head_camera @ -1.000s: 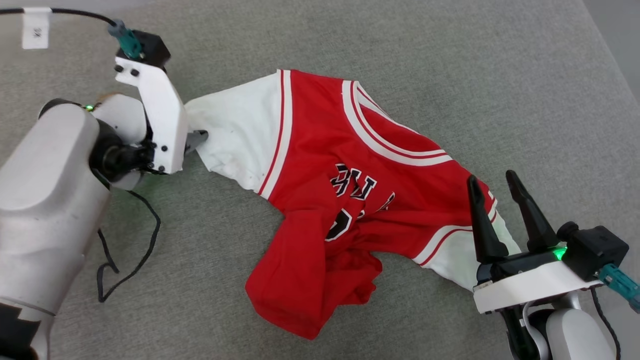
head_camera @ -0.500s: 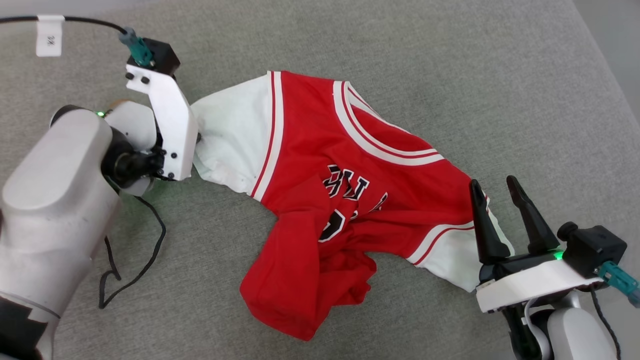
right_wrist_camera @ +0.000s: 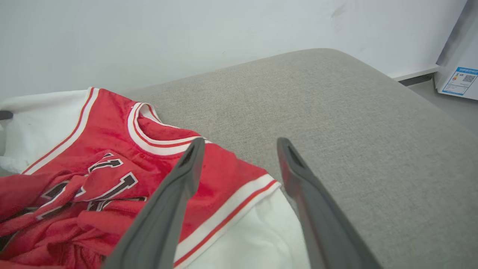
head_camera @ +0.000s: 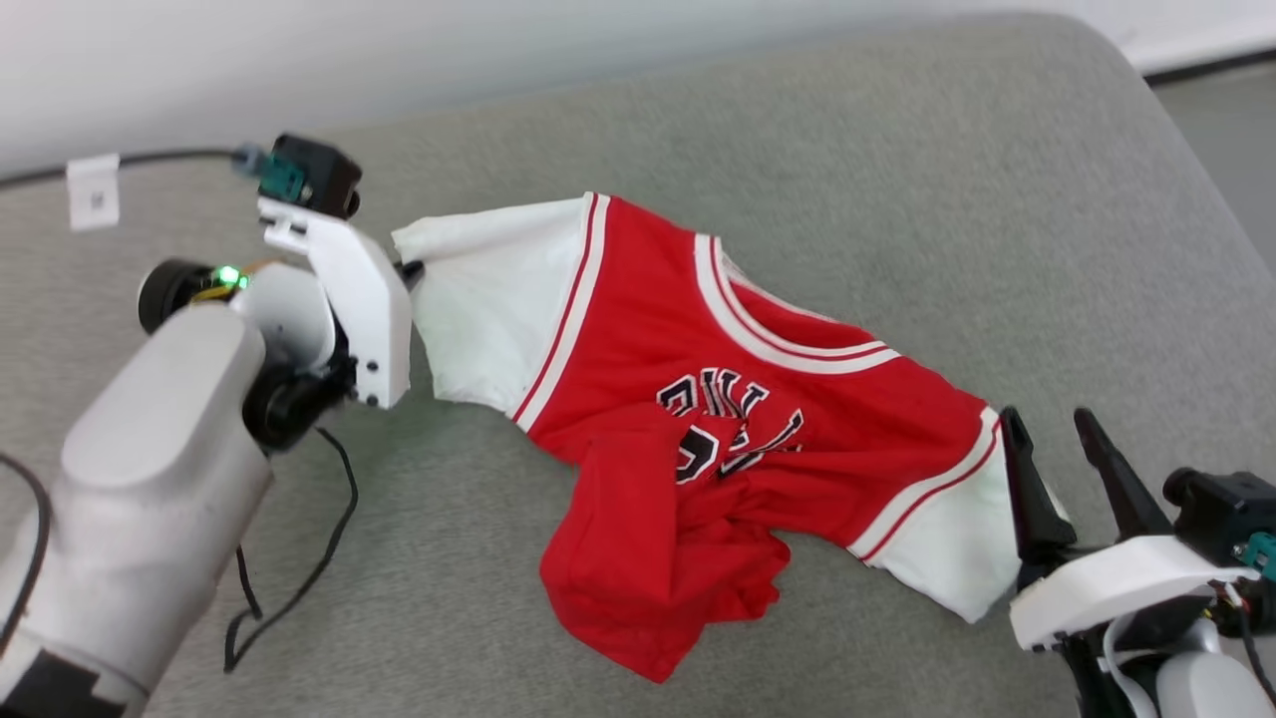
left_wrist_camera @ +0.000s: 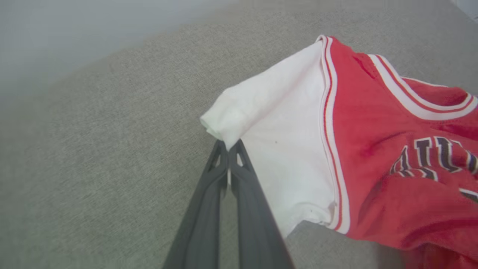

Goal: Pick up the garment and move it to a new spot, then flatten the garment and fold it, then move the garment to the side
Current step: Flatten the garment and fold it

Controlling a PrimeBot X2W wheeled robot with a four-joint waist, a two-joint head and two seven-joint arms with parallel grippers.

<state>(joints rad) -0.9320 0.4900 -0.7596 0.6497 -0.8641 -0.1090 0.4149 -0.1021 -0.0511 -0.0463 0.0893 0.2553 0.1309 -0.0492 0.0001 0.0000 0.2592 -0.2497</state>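
- Right gripper (head_camera: 1047, 419), fingers spread, hangs over the near white sleeve (head_camera: 952, 558) and grips nothing. If only one arm lifts, the shirt (head_camera: 768, 399) would likely dangle and bunch.
- Shirt lies crumpled on the grey cushion (head_camera: 897, 130), lower half heaped, so dragging may tangle it further.
- Left gripper (left_wrist_camera: 228, 144), pressed together on the far sleeve (left_wrist_camera: 272, 112) corner, holds little cloth; that pinch could slip.

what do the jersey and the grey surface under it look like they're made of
The jersey: likely a thin, soft knit cloth, matte and slightly fuzzy; it bunches into loose folds. The surface: grey woven upholstery by the look, matte, with a fine visible weave; its rounded edge suggests padding underneath.
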